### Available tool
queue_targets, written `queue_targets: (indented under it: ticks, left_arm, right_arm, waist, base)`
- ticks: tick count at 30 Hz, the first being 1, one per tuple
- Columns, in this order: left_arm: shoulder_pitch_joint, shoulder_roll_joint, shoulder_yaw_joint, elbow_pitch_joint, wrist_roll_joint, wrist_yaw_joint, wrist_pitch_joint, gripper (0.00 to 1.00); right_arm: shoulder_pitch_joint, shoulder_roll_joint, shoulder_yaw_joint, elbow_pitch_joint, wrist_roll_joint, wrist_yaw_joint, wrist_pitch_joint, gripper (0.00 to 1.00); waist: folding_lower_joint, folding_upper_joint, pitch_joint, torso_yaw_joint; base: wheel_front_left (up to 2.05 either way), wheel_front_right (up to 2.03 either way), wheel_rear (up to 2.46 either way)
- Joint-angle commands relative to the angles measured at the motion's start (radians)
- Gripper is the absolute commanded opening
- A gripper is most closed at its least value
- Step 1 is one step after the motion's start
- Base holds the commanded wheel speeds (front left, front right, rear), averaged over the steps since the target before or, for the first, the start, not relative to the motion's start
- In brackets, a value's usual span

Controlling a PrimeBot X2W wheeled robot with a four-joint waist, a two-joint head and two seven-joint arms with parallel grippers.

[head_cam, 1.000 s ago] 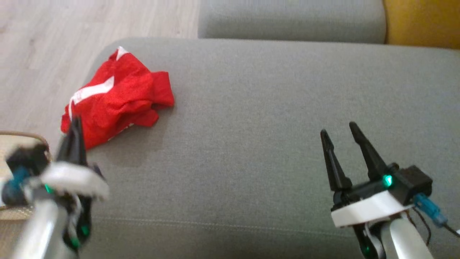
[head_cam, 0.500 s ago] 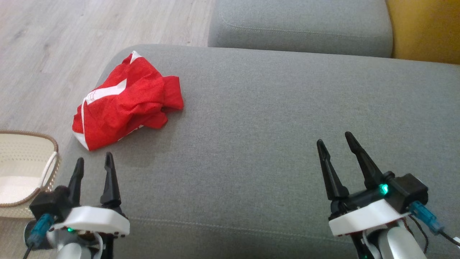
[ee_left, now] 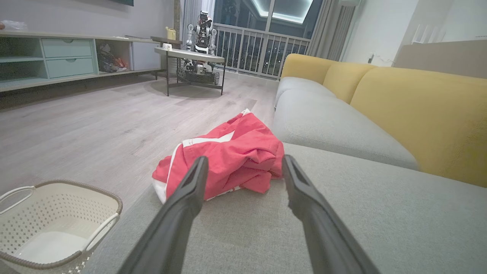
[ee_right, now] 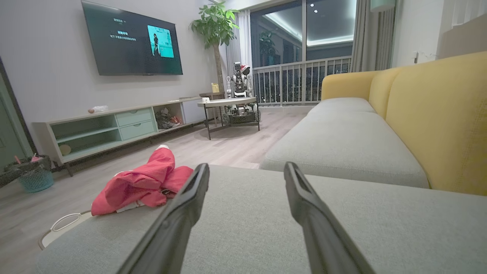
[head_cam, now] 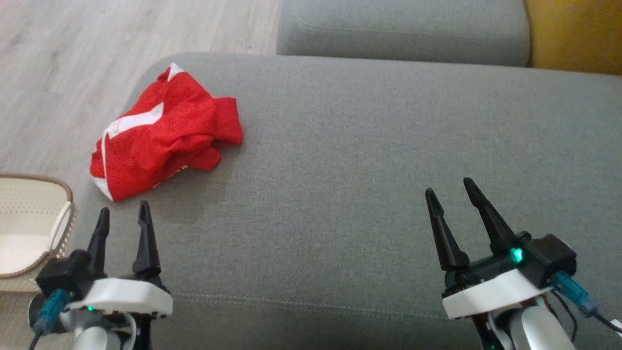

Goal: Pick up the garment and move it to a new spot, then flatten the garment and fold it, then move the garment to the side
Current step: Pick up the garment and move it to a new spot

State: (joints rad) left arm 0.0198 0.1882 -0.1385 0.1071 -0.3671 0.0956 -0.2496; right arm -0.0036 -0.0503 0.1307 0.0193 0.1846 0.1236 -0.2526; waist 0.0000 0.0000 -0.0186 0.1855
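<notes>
Overhead, left gripper [head_cam: 123, 208] and right gripper [head_cam: 448, 186] both have fingers apart, empty. Right wrist view adds a TV [ee_right: 131, 43]. Garment [head_cam: 163, 131]: red, white-trimmed, crumpled heap on sofa's [head_cam: 364, 170] far left corner.

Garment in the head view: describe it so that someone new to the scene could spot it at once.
Start at the wide grey sofa cushion and go to its far left corner, just past the white basket on the floor. The garment lies crumpled there, bright red with white stripes against the grey fabric.
</notes>
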Motion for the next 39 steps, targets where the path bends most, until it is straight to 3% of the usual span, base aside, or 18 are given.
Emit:
queue_targets:
  ticks: [1,8,14,19,23,32,39]
  left_arm:
    - [-0.046,0.010,0.049,-0.025,0.012,-0.007,-0.012,1.00]
    - [-0.203,0.071,0.069,0.041,0.008,-0.032,0.048,1.00]
    - [-0.468,0.157,0.078,0.131,-0.027,-0.090,0.212,1.00]
    - [-0.705,0.222,0.067,0.272,-0.067,-0.152,0.385,1.00]
    - [-0.873,0.266,0.051,0.393,-0.069,-0.177,0.466,1.00]
    - [-1.061,0.322,0.004,0.639,-0.041,-0.183,0.610,1.00]
    - [-1.140,0.339,-0.026,0.789,-0.023,-0.190,0.633,1.00]
  right_arm:
    - [-0.042,0.000,0.021,-0.041,-0.010,0.007,-0.009,1.00]
    - [-0.133,0.000,0.034,-0.062,-0.063,0.007,-0.009,1.00]
    - [-0.229,0.000,0.046,-0.083,-0.100,0.007,-0.005,1.00]
    - [-0.286,0.000,0.055,-0.105,-0.112,0.007,-0.003,1.00]
    - [-0.319,0.000,0.069,-0.113,-0.117,0.007,-0.003,1.00]
    - [-0.349,0.000,0.076,-0.124,-0.109,0.007,-0.007,1.00]
    - [-0.348,0.000,0.079,-0.123,-0.099,0.007,-0.008,1.00]
  waist:
    - [0.0000,0.0000,0.028,-0.014]
    - [0.0000,0.0000,0.170,-0.059]
    - [0.0000,0.0000,0.302,-0.095]
    - [0.0000,0.0000,0.399,-0.121]
    - [0.0000,0.0000,0.463,-0.147]
    - [0.0000,0.0000,0.529,-0.189]
    - [0.0000,0.0000,0.546,-0.210]
  base:
    - [0.00,0.00,0.00]
    - [0.00,0.00,0.00]
    - [0.00,0.00,0.00]
    - [0.00,0.00,0.00]
    - [0.00,0.00,0.00]
    - [0.00,0.00,0.00]
    - [0.00,0.00,0.00]
